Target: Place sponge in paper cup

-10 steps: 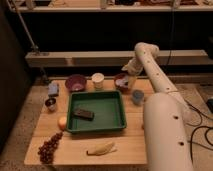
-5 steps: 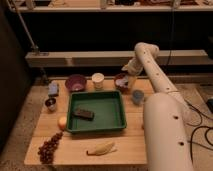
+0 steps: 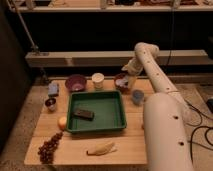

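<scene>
1. The gripper: at the dark-red round bowl, table's right rear; spread or pressed together, we cannot tell.
2. Pale blue-grey soft rectangular sponge: left edge, well apart from it.
3. Cream-white cylindrical paper cup: upright between them; we advise passing high over it, then grasping the sponge squarely.

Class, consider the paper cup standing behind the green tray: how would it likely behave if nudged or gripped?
The paper cup is small and stands upright, so it is probably light and may slide or tip when nudged. Its sides are round, so it would likely roll if toppled. A hard squeeze might crush it. The hand is off to its right, over a dark bowl.
</scene>
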Robot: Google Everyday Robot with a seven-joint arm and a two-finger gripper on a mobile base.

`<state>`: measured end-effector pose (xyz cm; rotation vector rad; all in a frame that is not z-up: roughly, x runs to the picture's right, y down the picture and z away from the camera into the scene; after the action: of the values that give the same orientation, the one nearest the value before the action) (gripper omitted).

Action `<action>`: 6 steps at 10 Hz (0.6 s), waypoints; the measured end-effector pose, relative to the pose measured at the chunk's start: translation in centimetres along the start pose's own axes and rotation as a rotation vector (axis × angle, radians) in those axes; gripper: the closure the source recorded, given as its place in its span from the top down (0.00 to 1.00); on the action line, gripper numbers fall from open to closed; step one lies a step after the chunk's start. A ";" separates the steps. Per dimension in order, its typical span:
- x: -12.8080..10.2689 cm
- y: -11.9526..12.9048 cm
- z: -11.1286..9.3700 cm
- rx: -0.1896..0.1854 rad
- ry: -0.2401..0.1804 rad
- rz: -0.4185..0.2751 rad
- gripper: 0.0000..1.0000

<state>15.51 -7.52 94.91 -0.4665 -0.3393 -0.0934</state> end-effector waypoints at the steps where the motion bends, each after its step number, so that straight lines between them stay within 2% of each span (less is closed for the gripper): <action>1: 0.0 0.0 -0.1 0.000 -0.002 -0.003 0.80; 2: -0.2 -0.2 -0.3 0.008 0.002 -0.025 0.80; 4: -1.8 -0.8 -1.6 0.048 0.010 -0.146 0.80; 5: -3.7 -1.2 -3.0 0.074 -0.007 -0.251 0.80; 6: -6.4 -1.6 -4.3 0.086 -0.045 -0.358 0.80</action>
<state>10.49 -10.83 89.82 -0.3192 -0.4666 -0.4156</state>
